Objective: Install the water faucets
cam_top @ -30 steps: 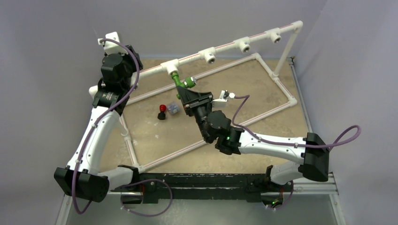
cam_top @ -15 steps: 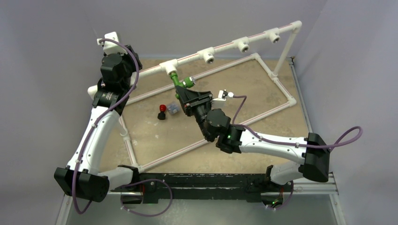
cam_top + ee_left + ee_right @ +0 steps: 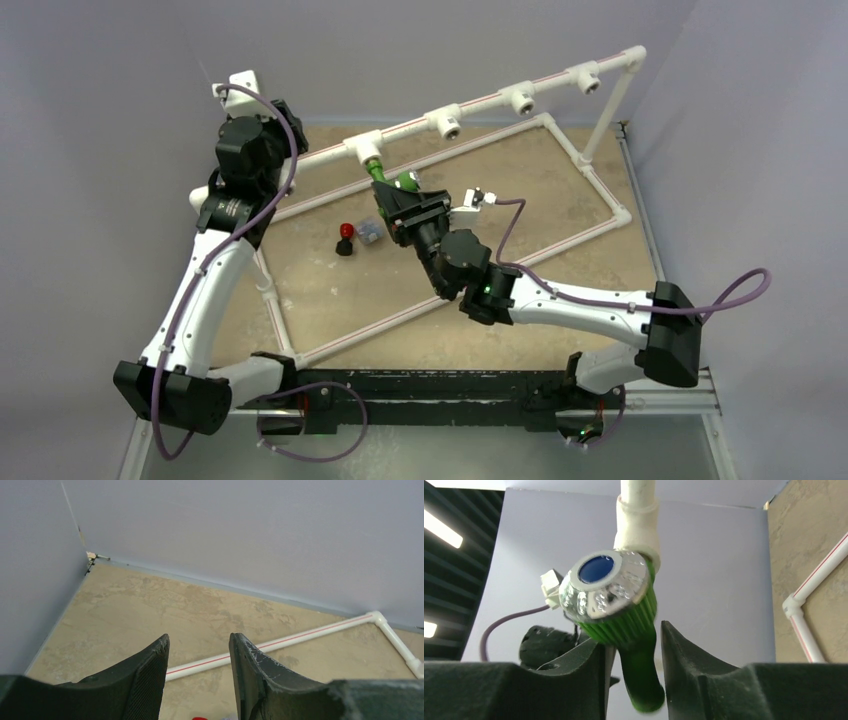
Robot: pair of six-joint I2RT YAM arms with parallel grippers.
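The green faucet (image 3: 381, 174) hangs from the second white tee (image 3: 362, 147) from the left on the raised pipe. In the right wrist view its ribbed green body (image 3: 624, 625) carries a clear cap with a blue centre. Its curved spout runs down between the fingers of my right gripper (image 3: 634, 637), which is open, with a gap on each side of the spout. The black faucet with a red knob (image 3: 345, 238) and the white and blue faucet (image 3: 369, 232) lie on the table left of that gripper. My left gripper (image 3: 199, 645) is open and empty, up at the back left corner.
The raised pipe carries three more open tees (image 3: 452, 122) toward the right post (image 3: 610, 110). A white pipe rectangle (image 3: 600, 225) lies flat on the tan table. A purple cable (image 3: 530, 215) loops off the right wrist. Grey walls close in at the back and sides.
The right gripper's jaws have parted from the green faucet's spout. The right wrist has stayed in place. The left arm has not moved.
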